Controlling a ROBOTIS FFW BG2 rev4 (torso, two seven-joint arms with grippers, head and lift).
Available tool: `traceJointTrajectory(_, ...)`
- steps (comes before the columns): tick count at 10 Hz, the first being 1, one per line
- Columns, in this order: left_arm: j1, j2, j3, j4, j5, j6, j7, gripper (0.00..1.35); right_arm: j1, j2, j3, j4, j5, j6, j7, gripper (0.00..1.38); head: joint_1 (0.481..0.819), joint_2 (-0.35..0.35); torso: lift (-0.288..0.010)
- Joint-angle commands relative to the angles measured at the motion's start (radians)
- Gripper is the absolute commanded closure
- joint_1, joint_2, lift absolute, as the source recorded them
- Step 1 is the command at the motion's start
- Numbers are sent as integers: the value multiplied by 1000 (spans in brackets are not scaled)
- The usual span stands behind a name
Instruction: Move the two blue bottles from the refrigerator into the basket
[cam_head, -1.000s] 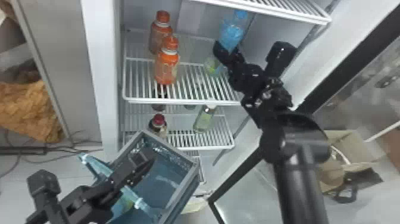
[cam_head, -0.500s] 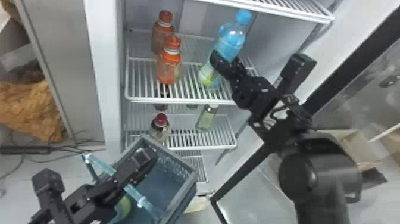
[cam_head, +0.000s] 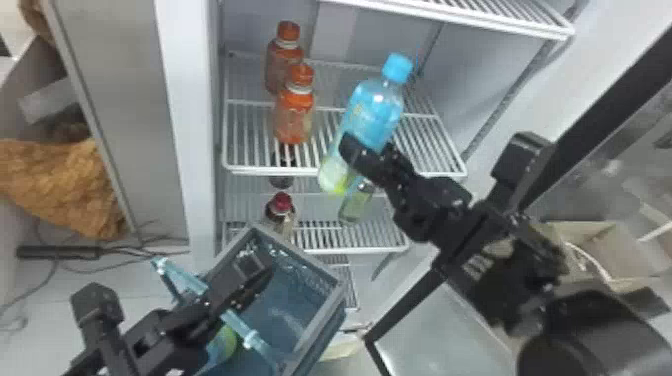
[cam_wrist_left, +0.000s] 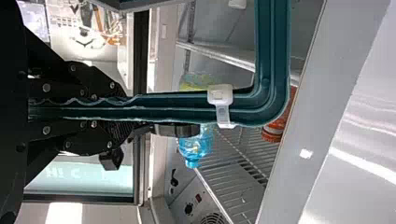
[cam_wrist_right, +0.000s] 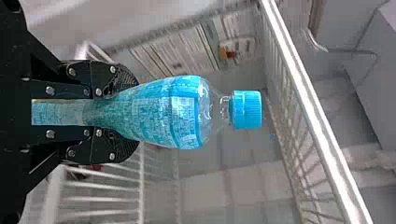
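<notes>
- One blue bottle (cam_head: 372, 115) is held by the right gripper (cam_head: 369, 152), the jaws being closed around its lower body.
- The bottle is tilted, its blue cap (cam_head: 397, 68) raised toward the refrigerator's (cam_head: 185, 110) interior and its base set in front of the upper shelf's (cam_head: 345, 172) front edge.
- In the right wrist view, the bottle is seen gripped between both jaws of the right gripper (cam_wrist_right: 133, 117), with label, clear neck and cap left exposed beyond them.
- The basket's light blue handle (cam_head: 245, 330) is clasped by the left gripper (cam_head: 240, 285); its jaws are narrowed onto the bar, as is also shown in the left wrist view.
- The basket (cam_head: 327, 322) is held tilted below and in front of the shelves.
- Beneath the handle, a second blue bottle (cam_head: 221, 345), partly hidden, can be seen in the basket, its yellow-green part exposed.
- Two orange bottles (cam_head: 295, 112) are stood near each other on the upper shelf.
- On the lower shelf (cam_head: 350, 248), a red-capped bottle (cam_head: 281, 210) and a small greenish bottle (cam_head: 356, 207) are placed apart.
</notes>
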Motion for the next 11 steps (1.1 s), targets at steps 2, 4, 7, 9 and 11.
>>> traceJointTrajectory(2,-2,0,0,0,0,-3,0,1202,68,1,9,-48,-28,72,27,1250,695,-264,0)
traceJointTrajectory(4,-2,2,0,0,10,-8,-2,1202,90,1,33,-31,-40,114,65,1250,695,-239,0)
traceJointTrajectory(7,-9,6,-16,0,24,-17,-5,1202,83,2,97,33,-66,156,94,1250,695,-195,0)
traceJointTrajectory(9,-16,6,-20,0,26,-22,-5,1202,80,1,121,65,-74,207,119,1179,695,-165,0)
traceJointTrajectory(11,-21,6,-20,0,26,-27,-5,1202,68,-1,121,116,-90,251,163,634,695,-145,0)
